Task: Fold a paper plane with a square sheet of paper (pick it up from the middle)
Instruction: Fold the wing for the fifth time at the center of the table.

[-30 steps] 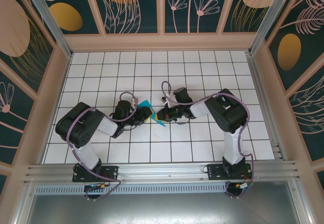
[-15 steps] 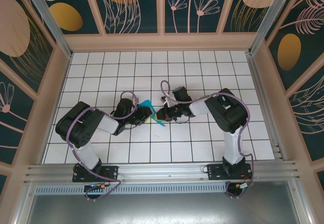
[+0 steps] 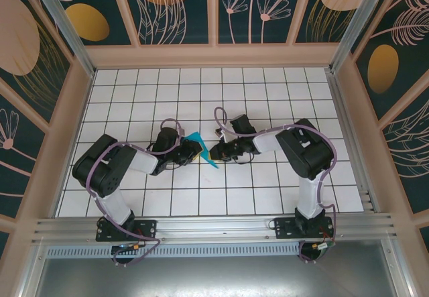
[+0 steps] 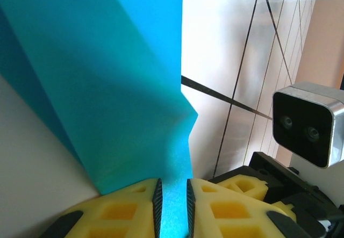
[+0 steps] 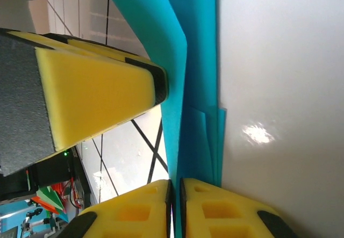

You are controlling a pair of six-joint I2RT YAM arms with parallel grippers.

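Has creased cyan paper [image 4: 123,87] in part-open left gripper [image 4: 172,188] jaws, likewise in right gripper [image 5: 174,187] jaws, over mid-table [image 3: 268,96].

A white gridded surface [image 3: 268,96] lies evenly lit. Dark teal walls [image 3: 181,9] with floral prints enclose it.

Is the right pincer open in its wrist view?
Yes, the right pincer is slightly open, its yellow fingers on either side of the blue paper.
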